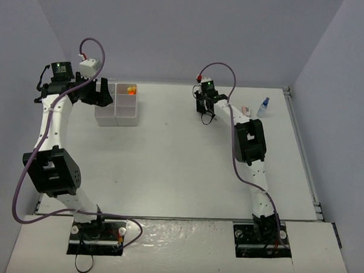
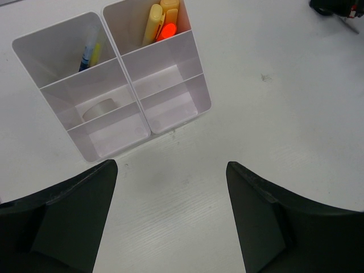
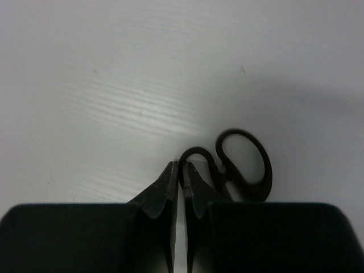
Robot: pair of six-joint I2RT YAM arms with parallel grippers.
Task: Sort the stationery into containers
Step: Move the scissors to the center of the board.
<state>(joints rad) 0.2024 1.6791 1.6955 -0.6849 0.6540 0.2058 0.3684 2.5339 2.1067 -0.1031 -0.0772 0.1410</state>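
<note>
The white organizer tray (image 1: 124, 113) stands at the far left and fills the top of the left wrist view (image 2: 170, 108). It holds a yellow stick (image 2: 152, 24) and an orange marker (image 2: 166, 30) in one end compartment. A blue pen and a thin yellowish pencil (image 2: 94, 54) are beside them, and the clear tape ring (image 2: 100, 108) is in a middle one. My left gripper (image 1: 102, 94) is open and empty beside the tray. My right gripper (image 1: 205, 107) is shut on one handle loop of the black scissors (image 3: 244, 168), far centre, just above the table.
A pink piece (image 1: 245, 108) and a small blue-capped bottle (image 1: 263, 106) lie at the far right, right of my right gripper. The table's right edge has a metal rail (image 1: 302, 148). Grey walls close the back and sides.
</note>
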